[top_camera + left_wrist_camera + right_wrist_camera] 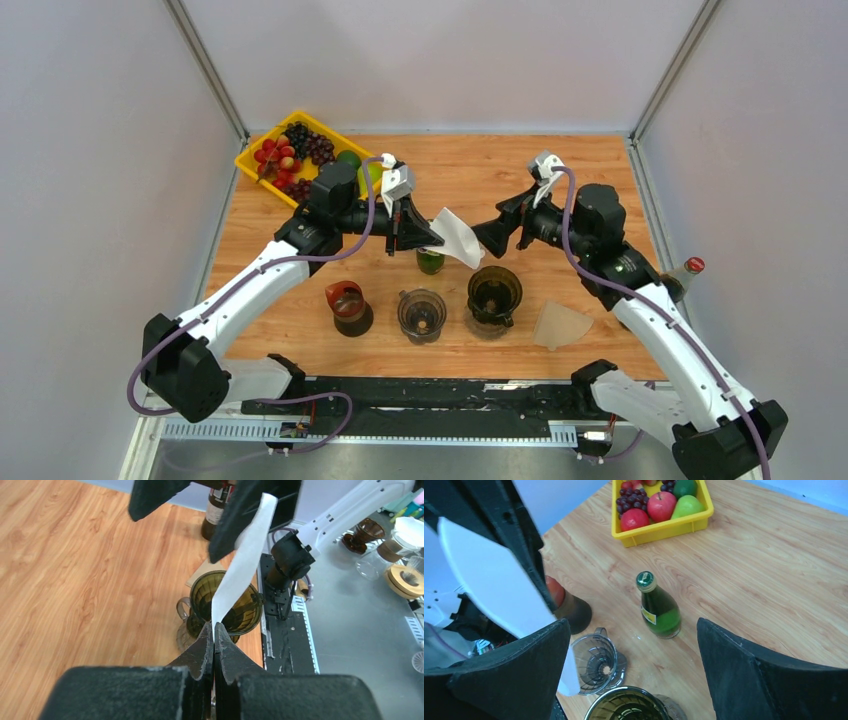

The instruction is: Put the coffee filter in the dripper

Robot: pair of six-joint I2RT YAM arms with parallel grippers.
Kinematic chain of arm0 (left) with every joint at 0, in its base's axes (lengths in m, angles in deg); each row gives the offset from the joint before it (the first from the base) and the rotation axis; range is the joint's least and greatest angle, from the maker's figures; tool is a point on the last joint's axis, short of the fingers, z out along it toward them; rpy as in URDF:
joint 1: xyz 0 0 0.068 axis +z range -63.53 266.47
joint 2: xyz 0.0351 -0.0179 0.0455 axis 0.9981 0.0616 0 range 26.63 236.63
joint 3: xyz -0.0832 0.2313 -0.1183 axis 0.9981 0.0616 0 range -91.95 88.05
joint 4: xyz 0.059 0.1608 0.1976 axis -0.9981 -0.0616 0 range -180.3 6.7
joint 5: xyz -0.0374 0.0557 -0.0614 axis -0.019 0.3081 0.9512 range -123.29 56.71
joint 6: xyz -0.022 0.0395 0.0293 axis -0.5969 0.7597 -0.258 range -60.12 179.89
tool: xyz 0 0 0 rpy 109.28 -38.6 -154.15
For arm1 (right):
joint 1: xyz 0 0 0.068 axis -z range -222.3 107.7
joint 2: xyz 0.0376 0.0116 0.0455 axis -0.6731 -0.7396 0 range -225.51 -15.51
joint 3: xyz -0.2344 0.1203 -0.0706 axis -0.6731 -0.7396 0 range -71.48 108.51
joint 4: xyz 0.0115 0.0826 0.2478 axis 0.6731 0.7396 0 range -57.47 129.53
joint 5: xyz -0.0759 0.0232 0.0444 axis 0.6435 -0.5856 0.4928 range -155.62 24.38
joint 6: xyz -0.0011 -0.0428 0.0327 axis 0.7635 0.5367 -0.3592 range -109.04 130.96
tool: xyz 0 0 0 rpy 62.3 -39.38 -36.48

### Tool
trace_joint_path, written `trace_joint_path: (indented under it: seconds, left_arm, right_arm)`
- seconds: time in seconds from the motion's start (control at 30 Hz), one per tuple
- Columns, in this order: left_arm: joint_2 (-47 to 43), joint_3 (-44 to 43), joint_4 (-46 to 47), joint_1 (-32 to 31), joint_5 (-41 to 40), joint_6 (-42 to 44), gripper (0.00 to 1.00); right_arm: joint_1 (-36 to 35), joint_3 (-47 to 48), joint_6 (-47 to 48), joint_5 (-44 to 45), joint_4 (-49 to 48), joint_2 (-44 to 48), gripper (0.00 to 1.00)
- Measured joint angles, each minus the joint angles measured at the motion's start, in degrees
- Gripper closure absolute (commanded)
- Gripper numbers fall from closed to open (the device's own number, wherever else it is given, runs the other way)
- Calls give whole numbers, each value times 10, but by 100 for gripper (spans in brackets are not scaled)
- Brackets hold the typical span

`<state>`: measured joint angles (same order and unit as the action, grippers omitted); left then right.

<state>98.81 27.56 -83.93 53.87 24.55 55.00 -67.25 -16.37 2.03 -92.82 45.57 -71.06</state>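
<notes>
**Arms, 2.** The left gripper (436, 239) is clenched on one edge of the white coffee filter (458, 238). The right gripper (492, 235) is released, its jaws spread wide with nothing between them, and faces the filter from the other side.

**Coffee filters, 2.** The white one hangs in the air between the two grippers, above and just behind the dark dripper (494, 295) and touching no dripper. A tan filter (560, 325) lies flat on the table (600, 170), just right of the dark dripper.

**Drippers, 3.** They stand in a row near the front edge: a red-brown dripper (348, 306), a clear dripper (421, 314), then the dark one.

**Bottles, 2.** A green bottle (658, 610) stands upright behind the row. A brown bottle (686, 271) with a red cap stands at the right edge.

**Tray, 1.** A yellow tray (250, 160) of fruit sits in the far left corner, against the wall.

**Room.** Bare wood shows across the far right of the table, behind the grippers. The drippers stand close together with narrow gaps.

**Obscured.** From above, the left gripper covers part of the green bottle. The right wrist view crops the dark dripper at the bottom, and a finger hides the filter's lower edge. The fruit is piled too tightly to count.
</notes>
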Motion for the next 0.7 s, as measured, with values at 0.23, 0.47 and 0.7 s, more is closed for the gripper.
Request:
trace_joint_path:
  seconds: [0.23,0.47,0.7]
  left_arm:
    - [3,-2,3,0,-33,-18,100]
    - [10,-9,9,0,-47,-38,100]
    - [10,-9,14,0,-44,-40,100]
  right_arm:
    - [0,-8,12,-34,-1,31,0]
    - [0,-21,21,-45,0,53,0]
    - [0,-26,17,71,11,70,0]
